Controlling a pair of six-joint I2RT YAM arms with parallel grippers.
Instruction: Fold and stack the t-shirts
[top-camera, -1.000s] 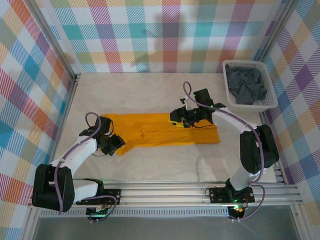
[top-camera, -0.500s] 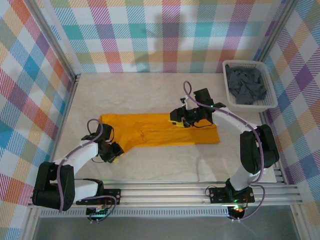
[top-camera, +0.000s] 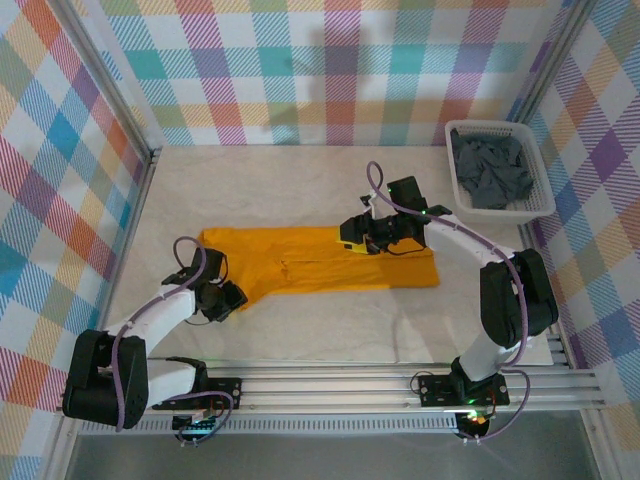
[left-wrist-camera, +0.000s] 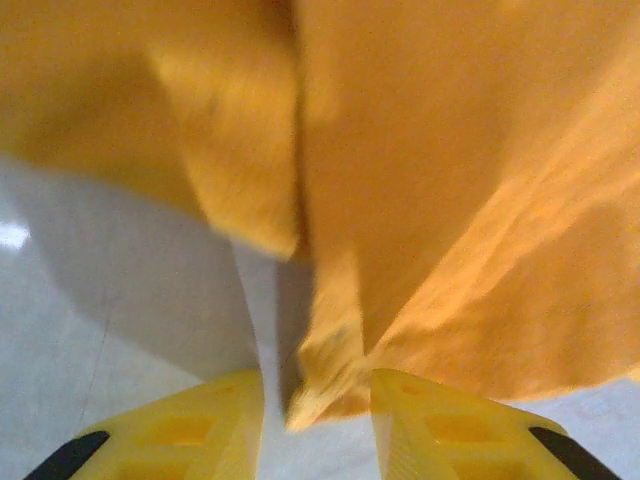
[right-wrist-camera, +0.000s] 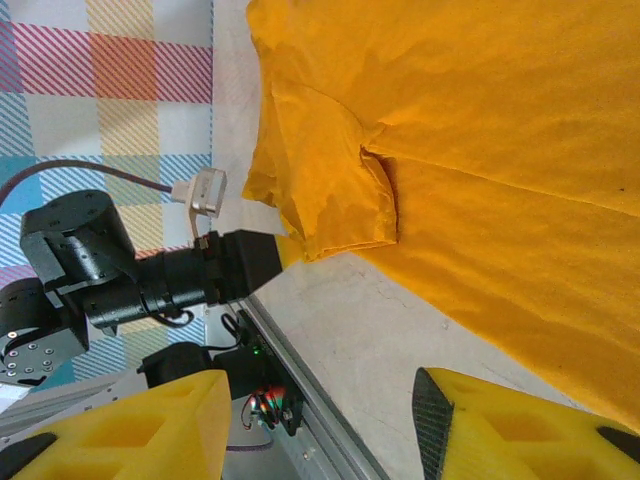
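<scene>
An orange-yellow t-shirt (top-camera: 330, 262) lies folded lengthwise into a long strip across the middle of the table. My left gripper (top-camera: 230, 299) sits low at its near-left sleeve. In the left wrist view the sleeve's corner (left-wrist-camera: 320, 385) pokes between the yellow fingers of the left gripper (left-wrist-camera: 315, 405); it touches the right finger while bare table shows beside the left one, so the jaws stand apart. My right gripper (top-camera: 352, 241) hovers over the shirt's middle, part open with nothing in it (right-wrist-camera: 322, 390). Dark grey t-shirts (top-camera: 492, 170) lie crumpled in the basket.
The white slatted basket (top-camera: 490, 125) stands at the back right against the checked wall. A metal rail (top-camera: 400, 380) runs along the near edge. Bare table (top-camera: 330, 330) lies between the shirt and the rail, and more behind the shirt.
My left gripper has slid a little toward the near edge, to the tip of the sleeve, and its jaws have narrowed slightly. The right arm and the shirt have stayed put.
</scene>
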